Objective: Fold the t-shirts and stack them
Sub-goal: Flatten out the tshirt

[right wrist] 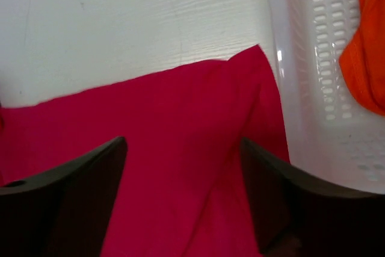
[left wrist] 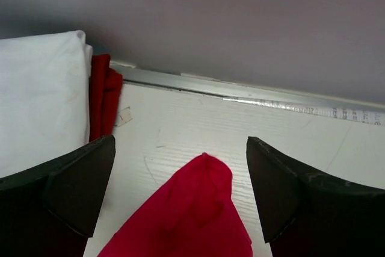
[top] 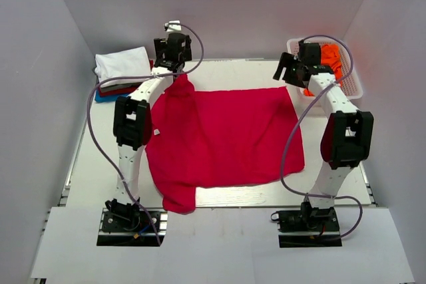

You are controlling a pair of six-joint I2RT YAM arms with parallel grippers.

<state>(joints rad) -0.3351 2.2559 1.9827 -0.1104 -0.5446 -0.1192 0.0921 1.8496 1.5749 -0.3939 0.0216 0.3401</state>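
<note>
Lying flat on the counter (top: 233,74), the crimson t-shirt (top: 223,141) is spreading between both arms. Left hand (left wrist: 180,148) is hanging released over its pointed tip. Right hand (right wrist: 183,148) is hovering released over its corner beside the basket (right wrist: 313,58).

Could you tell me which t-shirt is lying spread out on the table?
The crimson-red t-shirt in the middle. The white t-shirt lies folded at the far left, and the orange one sits bunched in the white basket.
</note>
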